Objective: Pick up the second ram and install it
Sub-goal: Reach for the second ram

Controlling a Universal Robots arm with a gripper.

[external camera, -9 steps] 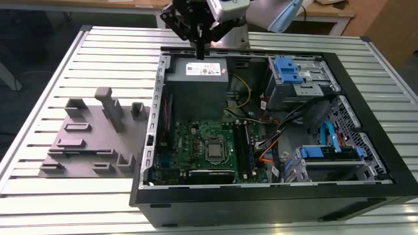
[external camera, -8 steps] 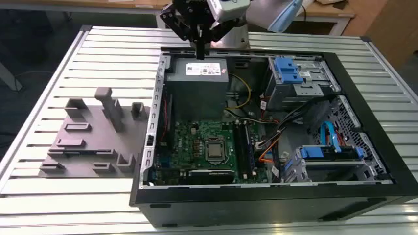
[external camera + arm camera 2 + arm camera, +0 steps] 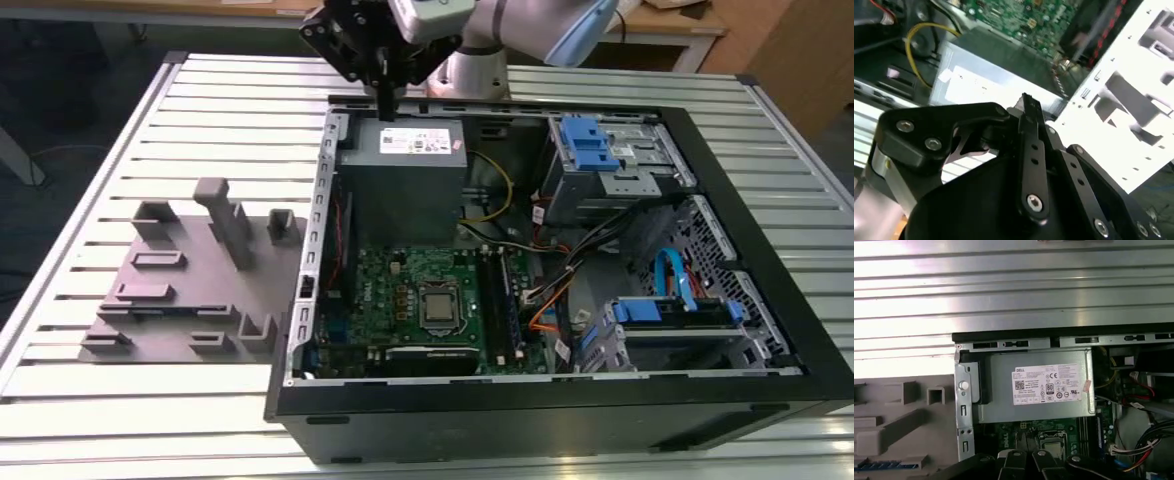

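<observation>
Closest sits the case (image 3: 534,415), open side up on the slatted table (image 3: 120,150), its dark near wall facing the exterior view. Inside, the green board (image 3: 400,290) lies at the near end and the grey power supply (image 3: 400,180) at the far end. Cables (image 3: 567,265) and blue-tabbed drive bays (image 3: 587,145) take up the exterior view's right. On the exterior view's left, just beside the case, rests the grey tray (image 3: 140,335). In the first wrist view the ram (image 3: 884,465) lies on that tray as a thin blue strip. The tool (image 3: 386,108) hangs above the case's far edge, over the power supply and well apart from the ram — its 2 fingers (image 3: 1030,112) are pressed together with nothing between them.
</observation>
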